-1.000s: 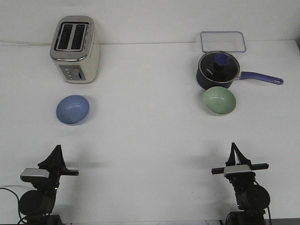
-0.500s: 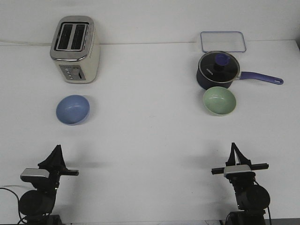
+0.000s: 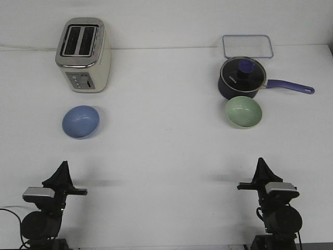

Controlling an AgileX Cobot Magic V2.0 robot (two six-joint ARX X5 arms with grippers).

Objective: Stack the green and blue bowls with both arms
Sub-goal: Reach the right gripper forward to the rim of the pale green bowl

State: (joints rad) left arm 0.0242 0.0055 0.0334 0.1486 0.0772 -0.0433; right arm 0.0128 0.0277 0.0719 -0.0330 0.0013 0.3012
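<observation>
White desk [image 3: 166, 151], wide bare middle: open room for both arms to meet. Toaster [image 3: 83, 54] far left, just behind the blue bowl [image 3: 80, 122]. Navy pot [image 3: 242, 78] far right, the green bowl [image 3: 243, 112] touching or just in front of it, so a tight rear edge there; clear lid [image 3: 247, 46] behind. Bowls well apart, each on its own arm's side, probably laid out for two-handed pickup. Left end effector [image 3: 63, 165] and right end effector [image 3: 259, 162] low at near edge, tips together as far as the view shows, holding nothing
</observation>
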